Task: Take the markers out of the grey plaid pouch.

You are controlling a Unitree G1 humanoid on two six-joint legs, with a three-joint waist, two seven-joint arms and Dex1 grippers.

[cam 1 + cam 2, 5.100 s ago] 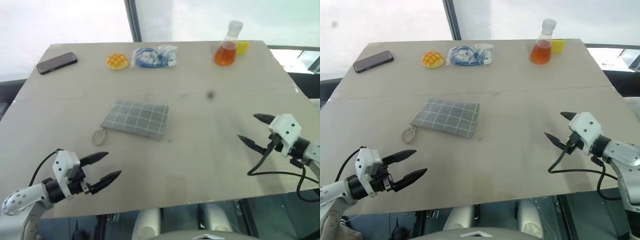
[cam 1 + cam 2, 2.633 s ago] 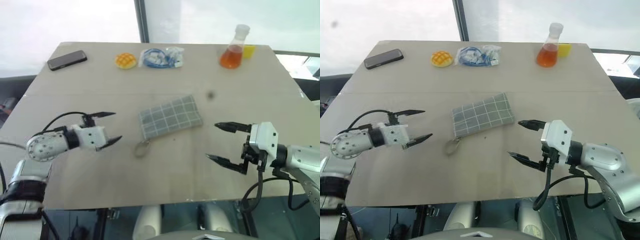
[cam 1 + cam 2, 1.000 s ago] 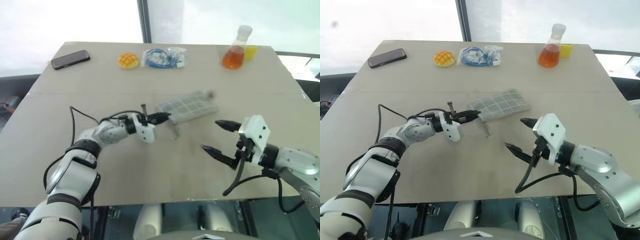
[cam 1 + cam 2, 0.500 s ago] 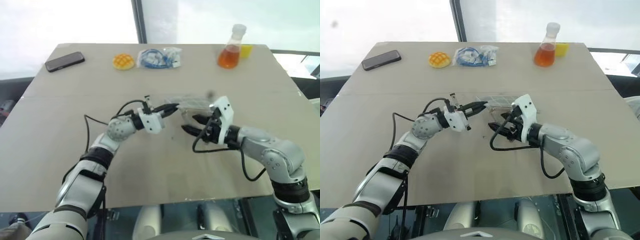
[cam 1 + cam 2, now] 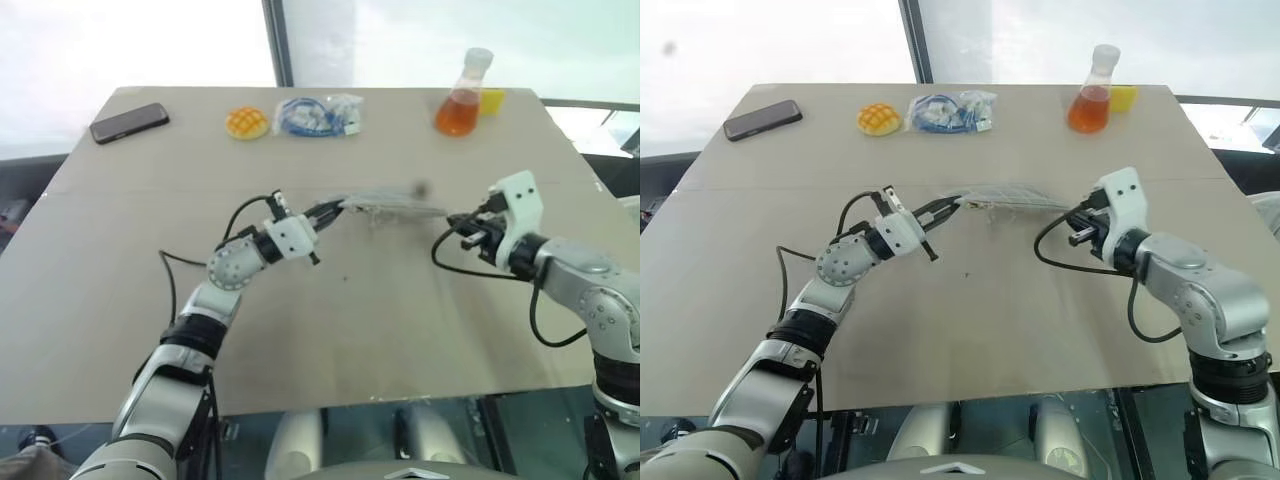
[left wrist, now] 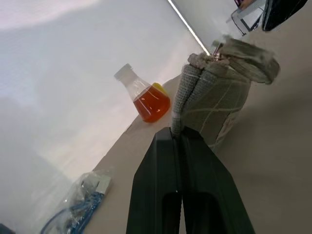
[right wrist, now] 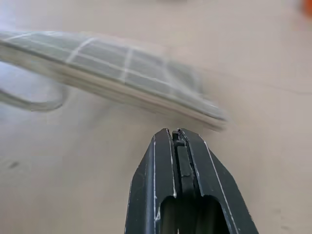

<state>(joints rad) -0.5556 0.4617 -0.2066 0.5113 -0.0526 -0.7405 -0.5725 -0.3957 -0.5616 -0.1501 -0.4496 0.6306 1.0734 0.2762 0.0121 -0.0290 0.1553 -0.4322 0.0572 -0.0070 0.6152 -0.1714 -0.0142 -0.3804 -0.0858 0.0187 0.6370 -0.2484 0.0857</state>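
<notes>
Grey plaid fabric, crossed by thin white grid lines, forms the flat rectangular pouch [image 5: 390, 205] that hangs lifted off the pale beige tabletop [image 5: 330, 320] near the table's middle, stretched roughly level between the two arms. At its left end the left gripper [image 5: 328, 211] has its two black fingers pressed together on the bunched fabric corner; in the left wrist view the cloth [image 6: 214, 102] is pinched at the fingertips and the pouch's metal zipper end shows at the far side. Off the pouch's right end sits the right gripper [image 5: 462, 223], its black fingers brought fully together; in the right wrist view the fingers [image 7: 181, 161] meet with the pouch [image 7: 117, 73] lying just beyond their tips, and whether they actually catch its edge cannot be told. A pale cord loop [image 7: 29, 100] curves beneath the pouch in that view. No markers can be made out anywhere. Along the far edge of the table lie a black smartphone [image 5: 129, 123], a round yellow bun-like toy [image 5: 247, 123], a clear plastic bag holding a blue cable [image 5: 320, 115], and a conical glass flask of orange liquid [image 5: 461, 95] with a small yellow object [image 5: 489, 100] just beside it.
</notes>
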